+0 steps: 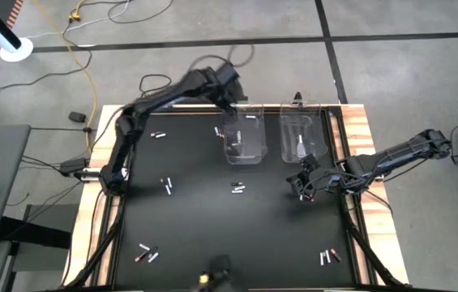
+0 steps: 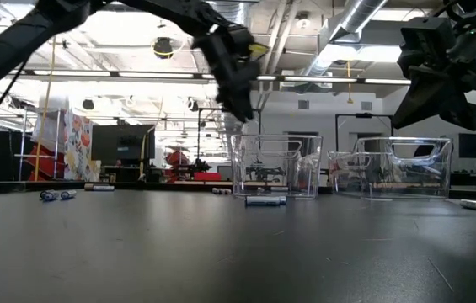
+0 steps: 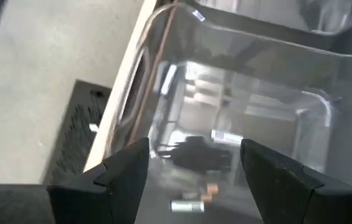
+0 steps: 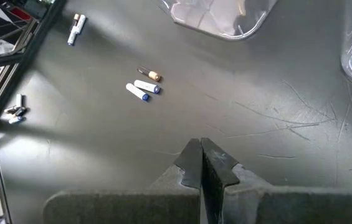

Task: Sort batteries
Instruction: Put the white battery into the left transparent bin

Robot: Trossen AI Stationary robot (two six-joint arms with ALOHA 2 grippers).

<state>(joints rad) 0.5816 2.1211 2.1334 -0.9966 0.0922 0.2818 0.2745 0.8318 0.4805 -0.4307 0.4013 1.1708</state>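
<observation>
From my remote station I record the black table [image 1: 196, 235] from its left edge across. Near the left side lie loose batteries [image 1: 158, 135] — tiny slim cylinders, some white or silver, others copper-red with dark ends. One pair sits toward the far left, a group of three nearer the middle-left [image 1: 168, 186], and a small cluster lies by the near-left corner [image 1: 147, 255].

The left gripper [image 1: 233, 101] hangs over the far rim of the left clear bin [image 1: 245, 138]. In the left wrist view its two dark fingers [image 3: 126, 171] stand well apart with nothing between them, and I look down past them into the bin, where a silver battery rests on the floor; a copper-toned one [image 3: 191, 200] lies on the table just outside. I cannot make out the dark shape beside them.

At centre, a group of three lies on the table just in front of the left bin [image 1: 238, 189]; the low view shows one silver cell [image 2: 264, 200] on its side there. The right wrist view shows two white cells with blue ends and one copper-tipped cell [image 4: 143, 87] close together.

The right clear bin [image 1: 303, 134] stands just beside the left one and holds at least one white cell.

The right gripper [image 1: 303, 185] hovers above the table in front of the right bin — fingers [image 4: 191, 163] pressed together, holding nothing. A last group lies near the near-right corner [image 1: 330, 256].
</observation>
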